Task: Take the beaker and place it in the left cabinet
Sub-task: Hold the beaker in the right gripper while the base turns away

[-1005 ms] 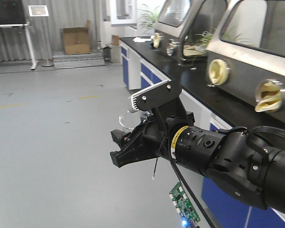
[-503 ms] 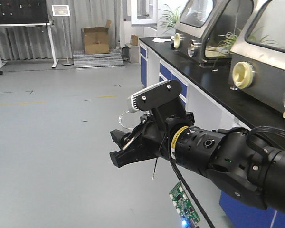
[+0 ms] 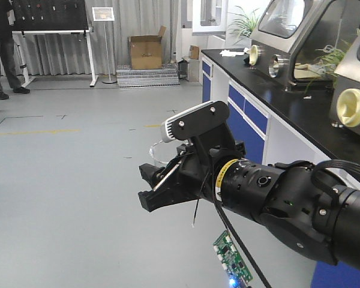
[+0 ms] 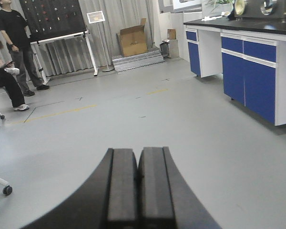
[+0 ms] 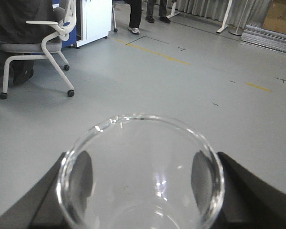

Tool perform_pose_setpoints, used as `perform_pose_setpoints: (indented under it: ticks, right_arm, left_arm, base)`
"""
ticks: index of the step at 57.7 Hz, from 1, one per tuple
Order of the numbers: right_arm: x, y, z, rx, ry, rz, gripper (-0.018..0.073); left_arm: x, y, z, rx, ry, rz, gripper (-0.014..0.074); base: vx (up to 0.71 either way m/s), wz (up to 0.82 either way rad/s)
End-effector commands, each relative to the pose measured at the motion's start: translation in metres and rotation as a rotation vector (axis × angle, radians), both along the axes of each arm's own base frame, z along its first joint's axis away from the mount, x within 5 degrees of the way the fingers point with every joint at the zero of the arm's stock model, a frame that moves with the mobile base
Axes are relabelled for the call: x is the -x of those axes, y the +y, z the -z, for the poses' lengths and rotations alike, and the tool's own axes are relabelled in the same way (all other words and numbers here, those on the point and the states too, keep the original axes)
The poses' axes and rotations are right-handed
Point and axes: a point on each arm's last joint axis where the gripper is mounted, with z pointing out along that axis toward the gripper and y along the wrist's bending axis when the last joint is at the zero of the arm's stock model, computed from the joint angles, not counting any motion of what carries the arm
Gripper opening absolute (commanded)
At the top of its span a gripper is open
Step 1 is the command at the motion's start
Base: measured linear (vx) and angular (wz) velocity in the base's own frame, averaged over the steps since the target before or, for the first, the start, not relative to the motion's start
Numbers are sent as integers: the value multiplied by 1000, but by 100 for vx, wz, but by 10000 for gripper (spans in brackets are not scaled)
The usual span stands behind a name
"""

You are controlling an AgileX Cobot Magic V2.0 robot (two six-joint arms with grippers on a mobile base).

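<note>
1. I am watching the right gripper [image 3: 147, 186] reaching out from the right side of the front view, hanging in the air over the grey floor [image 3: 66, 180].
2. It is clamping on the beaker [image 5: 140, 179]; the clear glass is sitting squarely between the two black fingers [image 5: 257, 191], one pressing on each side of the wall.
3. In the right wrist view, the beaker's flared rim is filling the lower half of the frame, mouth open towards the camera, and I am seeing nothing inside it. The dark pads are showing through the glass on the left and the right.
4. In the front view the beaker is rising above the fingers as a faint clear outline just under the wrist camera housing.
5. The left gripper [image 4: 138, 160] is pointing out low over the floor; its jaws are pressing flat together with nothing between them.
6. A long bench [image 3: 300, 114] with a black top and blue drawers is running along the right side of the room, well apart from the beaker.
7. A cardboard box [image 3: 145, 53] is standing by the far wall, and an office chair [image 5: 40, 45] is standing on the floor beyond the beaker in the right wrist view.
</note>
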Motion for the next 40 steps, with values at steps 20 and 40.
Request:
perform_pose_setpoints:
  ticks: [20,40]
  right_arm:
    - [8,-3,-34,-86,-114,-37,155]
    - [8,-3,-34,-86,-114,-37,155]
  left_arm:
    - [2,0,-14,8,-111,1,-6]
    - [2,0,-14,8,-111,1,-6]
  base:
    - [40,7]
    - [44,1]
